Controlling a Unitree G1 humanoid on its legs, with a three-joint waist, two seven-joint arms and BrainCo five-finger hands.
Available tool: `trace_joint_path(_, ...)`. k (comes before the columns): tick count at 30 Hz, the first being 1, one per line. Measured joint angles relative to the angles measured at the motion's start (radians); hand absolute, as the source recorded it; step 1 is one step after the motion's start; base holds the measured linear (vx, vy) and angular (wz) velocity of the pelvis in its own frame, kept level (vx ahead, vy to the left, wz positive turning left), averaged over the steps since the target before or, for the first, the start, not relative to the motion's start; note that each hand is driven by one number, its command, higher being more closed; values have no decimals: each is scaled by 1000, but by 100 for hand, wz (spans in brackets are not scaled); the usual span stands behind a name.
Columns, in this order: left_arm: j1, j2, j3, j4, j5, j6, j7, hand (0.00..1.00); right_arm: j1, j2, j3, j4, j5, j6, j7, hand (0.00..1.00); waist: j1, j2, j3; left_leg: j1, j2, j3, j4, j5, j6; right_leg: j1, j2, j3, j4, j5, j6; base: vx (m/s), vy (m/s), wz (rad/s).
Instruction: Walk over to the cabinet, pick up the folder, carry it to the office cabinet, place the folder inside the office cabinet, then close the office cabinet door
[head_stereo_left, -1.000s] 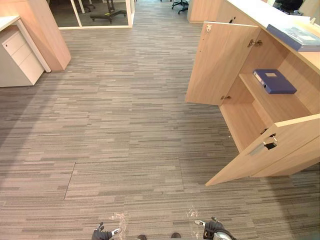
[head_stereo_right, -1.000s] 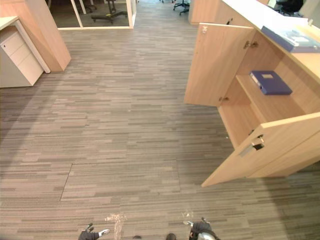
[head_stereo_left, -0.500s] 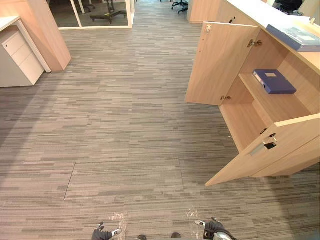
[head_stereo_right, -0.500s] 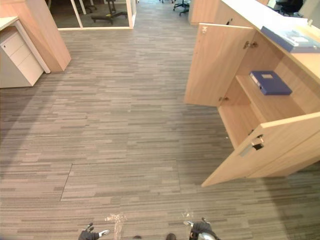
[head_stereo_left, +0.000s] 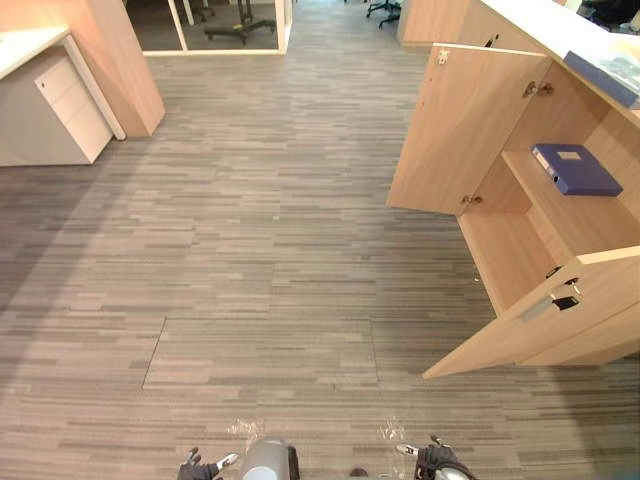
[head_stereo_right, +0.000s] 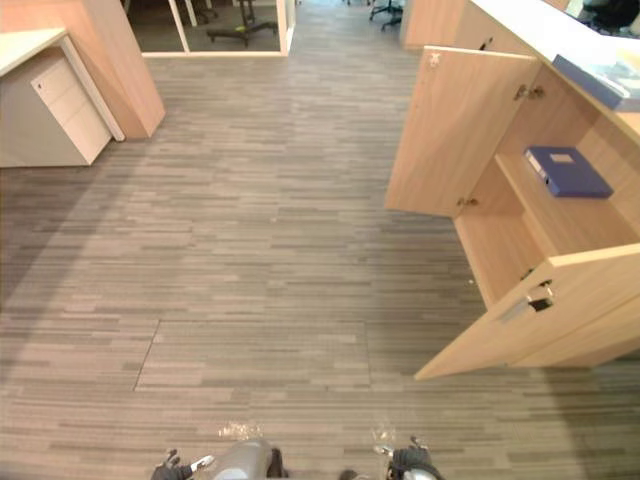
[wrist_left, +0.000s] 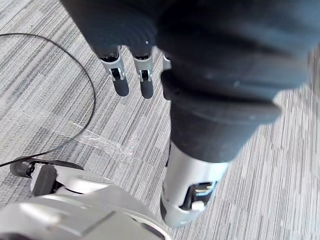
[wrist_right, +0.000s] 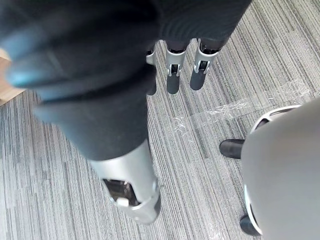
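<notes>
The blue folder (head_stereo_left: 577, 168) lies flat on the upper shelf inside the open office cabinet (head_stereo_left: 515, 255) at the right of the frame. It sits between the far door (head_stereo_left: 455, 130), swung out toward upper centre, and the near door (head_stereo_left: 535, 330) at lower right. The left hand (head_stereo_left: 200, 468) and right hand (head_stereo_left: 437, 462) hang at the bottom edge over the striped carpet (head_stereo_left: 260, 220), well apart from the cabinet. In the wrist views, the left fingers (wrist_left: 120, 77) and right fingers (wrist_right: 172, 75) are straight, relaxed and empty. A white drawer unit (head_stereo_left: 60, 110) stands at upper left.
</notes>
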Motion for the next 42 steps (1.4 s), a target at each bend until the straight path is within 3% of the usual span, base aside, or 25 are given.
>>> trace_joint_path(2, 0, -1, 9, -1, -14, -1, 0, 0, 4, 0, -3, 0, 4, 0, 0, 0, 2, -1, 0, -13, 17, -5, -179, 4, -6, -4, -35, 14, 4, -4, 24, 185, 215, -19)
trace_joint_path(4, 3, -7, 19, 1, -22, 0, 2, 0, 5, -1, -4, -2, 9, 0, -1, 0, 1, 2, -3, 13, 21, -16, -420, 69, -15, -3, -74, 30, 6, -12, 64, 257, 320, -26)
trace_joint_path(5, 10, -18, 26, 3, -31, 0, 7, 0, 9, -6, -4, -2, 13, -1, -1, 0, 1, 11, -14, 42, 29, 2, -519, 187, -28, 3, -92, 37, 8, -19, 109, 316, 398, -30)
trace_joint_path(6, 15, -12, 36, 2, -40, 0, 9, 0, 17, 4, -6, 1, 19, -1, -1, 0, 5, -7, -32, 53, -6, 26, -537, 245, -1, 4, -129, 37, 6, -23, 135, 339, 390, -26)
trace_joint_path(7, 16, -4, 37, 0, -40, 0, 11, 0, 18, 17, -8, -2, 19, -1, -1, 0, 5, -20, -41, 53, -25, 40, -539, 233, 4, 3, -154, 30, 5, -17, 136, 385, 354, -27)
trace_joint_path(8, 18, 3, 37, -1, -43, -1, 11, 0, 16, 28, -12, -2, 19, -2, -1, 0, 11, -42, -55, 57, -52, 68, -519, 206, 29, 3, -193, 13, 9, 0, 155, 374, 299, -36)
trace_joint_path(9, 16, 2, 36, -1, -43, -1, 12, 0, 8, 36, -11, -2, 19, -2, 0, 0, 24, -44, -58, 82, -82, 104, -509, 181, 49, 7, -231, 10, 12, 17, 182, 357, 286, -47)
trace_joint_path(13, 27, -25, 5, -35, -63, -4, 13, 0, 6, 37, -8, -28, 16, 0, 13, 0, 34, -12, -89, 185, -176, 129, -579, 135, 88, -53, -350, 13, 218, 33, 194, 341, 332, -27)
trace_joint_path(15, 20, -32, -39, -40, -69, -17, 7, 0, 11, 16, -7, -41, 14, 2, 16, 0, 26, 10, -103, 254, -213, 126, -635, 132, 94, -156, -432, -4, 481, 58, 108, 215, 285, 6)
trace_joint_path(16, 15, -28, -57, -36, -65, -23, -3, 0, 5, 16, -6, -50, 20, 2, 17, 0, 14, 9, -105, 303, -227, 126, -665, 125, 103, -214, -488, -58, 664, 79, -27, 187, 219, 6)
trace_joint_path(17, 11, -28, -57, -31, -63, -23, -5, 0, 4, 18, -5, -57, 25, 2, 16, 0, 13, 9, -104, 323, -227, 125, -678, 123, 105, -235, -496, -76, 714, 74, -24, 228, 218, 2)
trace_joint_path(18, 2, -24, -57, -23, -63, -21, -6, 0, 3, 25, -4, -70, 41, -1, 16, 0, 9, 14, -97, 356, -223, 123, -699, 122, 103, -279, -486, -106, 787, 31, 12, 251, 154, -12)
trace_joint_path(20, -18, -19, -57, 2, -63, -20, -11, 0, -5, 30, -8, -88, 53, -17, 17, 0, -4, 13, -81, 408, -216, 123, -735, 106, 106, -369, -430, -153, 846, -70, 28, 211, 90, -20)
trace_joint_path(23, -52, -15, -56, 27, -62, -9, -23, 0, -35, 32, -35, -87, 82, -29, 16, 0, -9, 3, -37, 472, -206, 135, -742, 71, 98, -426, -323, -285, 739, -104, 24, 147, -65, -13)
trace_joint_path(25, -68, -30, -45, 27, -52, -4, -32, 0, -35, 41, -48, -83, 87, -29, 15, 0, -7, -13, -26, 489, -208, 129, -739, 47, 92, -436, -261, -379, 570, -77, -17, 147, -138, 19)
trace_joint_path(26, -69, -28, -34, 25, -23, -2, -43, 0, -34, 41, -51, -78, 87, -29, 15, 0, -11, -25, -33, 490, -212, 111, -734, 31, 80, -445, -235, -403, 468, -50, -58, 256, -188, 46)
trace_joint_path(27, -72, -32, -24, 30, -2, 3, -48, 0, -34, 39, -64, -75, 81, -28, 14, 0, -19, -29, -34, 494, -201, 86, -724, 11, 65, -441, -216, -409, 432, -10, -152, 294, -195, 41)
trace_joint_path(29, -75, -53, 0, 34, 24, 11, -48, 0, -41, 41, -88, -71, 76, -26, 13, 0, -14, 6, -48, 489, -152, 72, -722, -1, 47, -434, -172, -444, 422, -48, -136, 468, -274, 28)
trace_joint_path(31, -79, -51, 13, 33, 33, 11, -49, 0, -43, 52, -105, -59, 73, -27, 12, 0, -18, 0, -43, 488, -108, 52, -668, -15, 26, -394, -136, -475, 419, -98, -120, 395, -270, 35)
trace_joint_path(33, -77, -59, 63, 31, -22, 11, -47, 0, -22, 60, -127, -60, 74, -27, 7, 0, -26, 3, -42, 390, -14, 11, -299, -54, -20, -274, -78, -506, 353, -119, -113, 335, -317, 31)
trace_joint_path(34, -74, -69, 93, 26, -45, 10, -45, 0, -19, 61, -126, -63, 75, -27, 6, 0, -25, 8, -40, 352, 15, 5, -173, -38, -33, -241, -55, -504, 331, -122, -111, 364, -284, -20)
trace_joint_path(35, -63, -87, 142, 18, -108, 9, -37, 0, -13, 60, -123, -73, 79, -30, 5, 0, -22, 28, -38, 277, 80, 2, 57, 15, -49, -185, -5, -484, 290, -126, -106, 295, -92, -65)
trace_joint_path(37, -51, -103, 183, 8, -170, 9, -27, 0, -5, 60, -124, -77, 79, -33, 2, 0, -12, 41, -41, 175, 165, 28, 297, 19, -45, -129, 43, -430, 257, -145, -93, 351, -17, -81)
trace_joint_path(40, -51, -106, 192, -12, -197, 6, -24, 0, 4, 55, -126, -75, 79, -32, -1, 0, 0, 32, -35, 68, 183, 55, 281, -5, -9, -75, 58, -363, 195, -143, -66, 267, 10, -64)
trace_joint_path(42, -46, -104, 188, -19, -197, -3, -21, 0, -8, 45, -122, -54, 78, -28, -1, 0, 4, 28, -31, 17, 167, 44, 106, -14, -2, -34, 54, -316, 146, -118, -48, 289, 52, -73)
